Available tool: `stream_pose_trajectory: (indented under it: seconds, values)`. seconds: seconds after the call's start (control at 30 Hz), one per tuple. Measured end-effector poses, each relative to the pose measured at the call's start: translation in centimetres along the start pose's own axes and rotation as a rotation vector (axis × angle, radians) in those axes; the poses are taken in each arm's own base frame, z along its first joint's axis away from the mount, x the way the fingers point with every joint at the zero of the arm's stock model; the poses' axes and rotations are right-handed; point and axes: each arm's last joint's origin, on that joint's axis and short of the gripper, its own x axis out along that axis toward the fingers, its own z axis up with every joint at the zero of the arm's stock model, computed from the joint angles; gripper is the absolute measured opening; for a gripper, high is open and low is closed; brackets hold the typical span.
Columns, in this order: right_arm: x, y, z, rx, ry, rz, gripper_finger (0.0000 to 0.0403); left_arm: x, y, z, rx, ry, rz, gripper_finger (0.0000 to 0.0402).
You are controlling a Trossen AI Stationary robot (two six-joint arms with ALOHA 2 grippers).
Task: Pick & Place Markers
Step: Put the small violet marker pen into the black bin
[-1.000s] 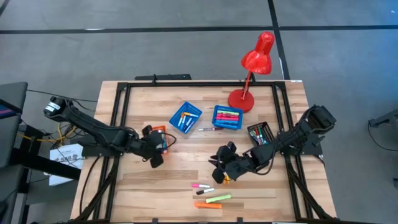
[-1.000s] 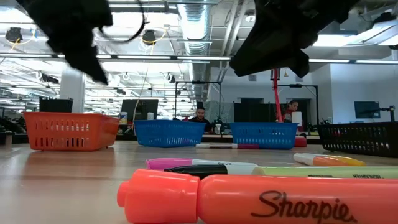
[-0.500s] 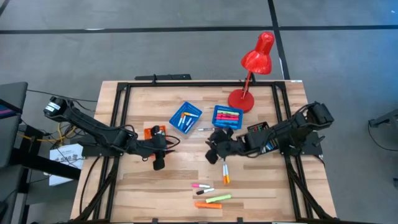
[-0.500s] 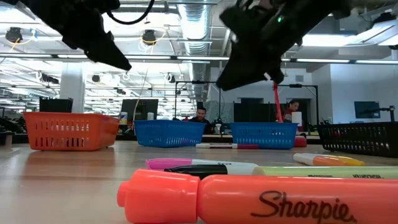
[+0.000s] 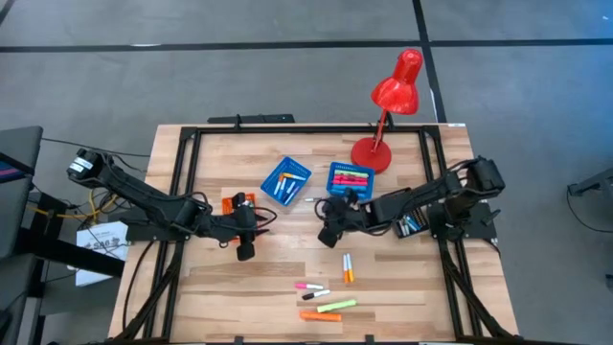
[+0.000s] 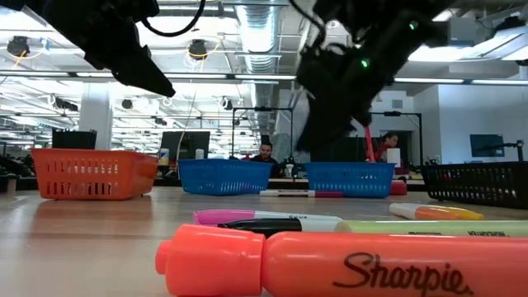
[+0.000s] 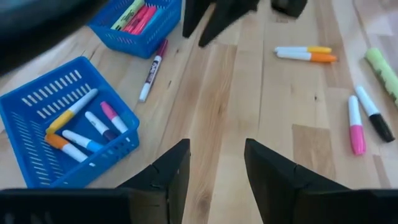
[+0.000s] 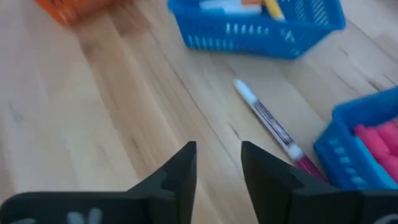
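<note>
Several loose markers lie flat near the near edge: an orange-and-white pair [image 5: 347, 266], pink [image 5: 306, 286], black [image 5: 316, 294], green [image 5: 335, 306] and orange [image 5: 319, 315]. A red-capped white marker [image 8: 270, 130] lies between the two blue trays; more markers fill those trays. My left gripper [image 5: 244, 240] hangs open over bare wood left of centre, and its wrist view shows the open fingers [image 7: 214, 165]. My right gripper [image 5: 330, 225] hovers open in front of the right blue tray, its fingers [image 8: 214, 165] short of the red-capped marker. Neither holds anything.
Two blue trays [image 5: 286, 182] [image 5: 351, 180] sit near the table's middle, an orange tray [image 5: 238, 203] beside my left arm and a black tray [image 5: 410, 218] partly under my right arm. A red desk lamp [image 5: 383, 125] stands at the far edge. People sit beyond the table.
My right gripper has moved from over the orange-and-white marker pair toward the far edge and slightly left, ending in front of the right blue tray; the pair stays lying on the wood. My left gripper shifted a little to the right, then kept still.
</note>
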Motion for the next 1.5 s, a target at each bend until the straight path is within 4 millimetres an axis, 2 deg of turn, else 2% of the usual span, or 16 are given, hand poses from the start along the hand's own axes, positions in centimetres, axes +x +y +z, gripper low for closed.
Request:
stream_pose_trajectory:
  seconds: [0.13,0.3,0.5,0.7,1.0,1.2,1.43,1.5]
  values:
    - [1.6,0.0,0.0,-0.075,-0.023,-0.005,0.0146,0.0,-0.1,0.2,-0.014,-0.015,-0.005,0.0150]
    - [3.1,-0.1,1.4,-0.084,-0.050,-0.018,0.0162,0.3,-0.3,0.4,-0.024,-0.032,-0.010,0.0150]
    - [4.2,-1.4,2.2,-0.048,-0.008,0.026,0.0151,0.9,-0.6,0.0,-0.062,-0.011,-0.005,0.0150]
    - [4.8,-3.1,2.4,-0.051,0.039,-0.002,0.0136,1.8,-1.0,-0.5,-0.055,0.017,0.005,0.0150]
    - [5.3,-4.2,2.7,-0.174,0.059,0.019,0.0149,2.8,-1.4,-0.8,-0.088,0.017,0.005,0.0150]
    - [5.5,-4.8,3.3,-0.151,0.027,0.031,0.0153,2.8,-1.5,-0.7,-0.104,0.009,0.002,0.0150]
    - [8.1,-4.8,2.2,-0.168,0.088,0.039,0.0147,2.7,-1.5,-0.5,-0.117,-0.013,-0.006,0.0150]
    - [8.8,-4.5,2.4,-0.183,0.109,0.029,0.0147,2.7,-1.5,-0.4,-0.117,-0.016,-0.007,0.0150]
